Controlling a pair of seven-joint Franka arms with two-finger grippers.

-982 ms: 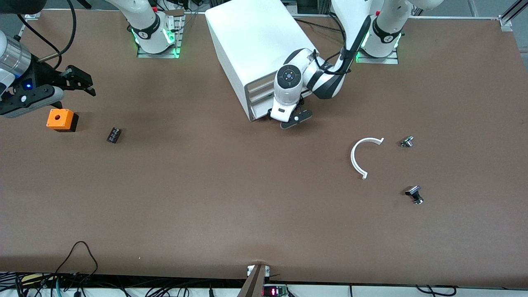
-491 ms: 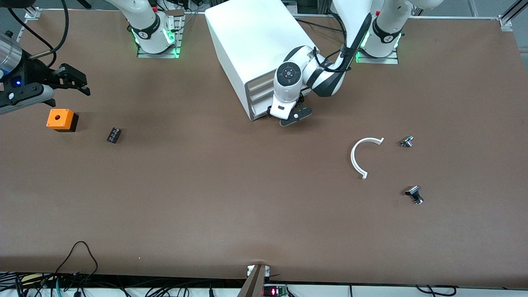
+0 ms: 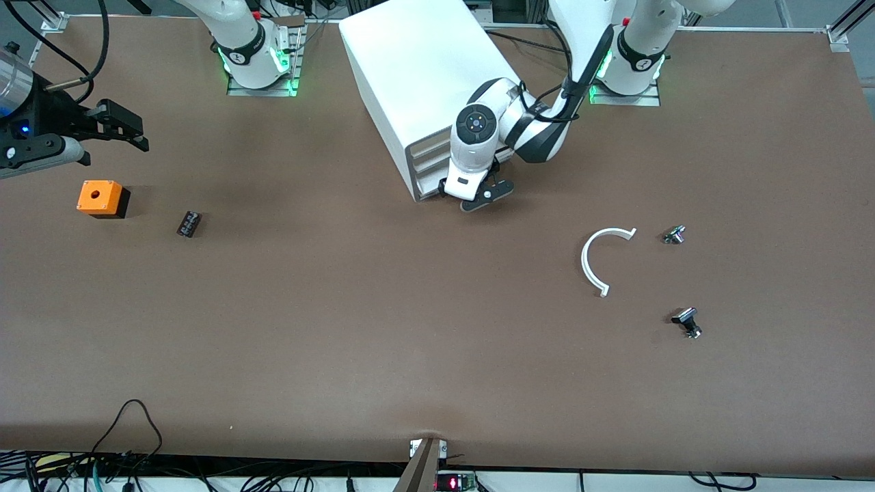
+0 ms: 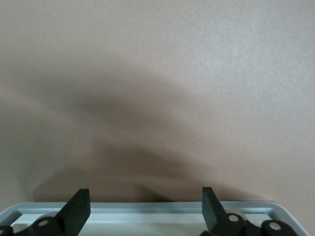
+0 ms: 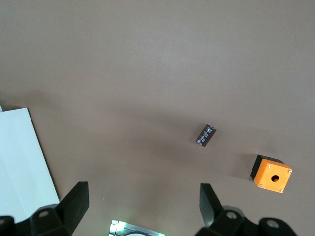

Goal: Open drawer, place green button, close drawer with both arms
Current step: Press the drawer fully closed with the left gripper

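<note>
The white cabinet [image 3: 424,75] stands between the two arm bases, its drawer fronts turned toward the left arm's end. My left gripper [image 3: 476,197] is low in front of the lowest drawer [image 3: 425,189]. In the left wrist view the gripper [image 4: 143,196] is open, and the drawer's pale front rim [image 4: 147,210] lies between its fingers. A small dark body lying on its side rests at the right arm's end of the table and also shows in the right wrist view. My right gripper [image 3: 133,130] hangs open and empty at that end; in its own wrist view the gripper [image 5: 142,191] holds nothing.
An orange box with a hole [image 3: 102,198] sits beside the small dark body, toward the table's end. A white curved strip [image 3: 595,263] and two black-capped silver parts [image 3: 674,234] [image 3: 688,322] lie at the left arm's end. Cables hang along the table edge nearest the front camera.
My left gripper has crept closer to the cabinet's lowest drawer. My right gripper has drawn away from over the orange box toward the table's end. Both stay open.
</note>
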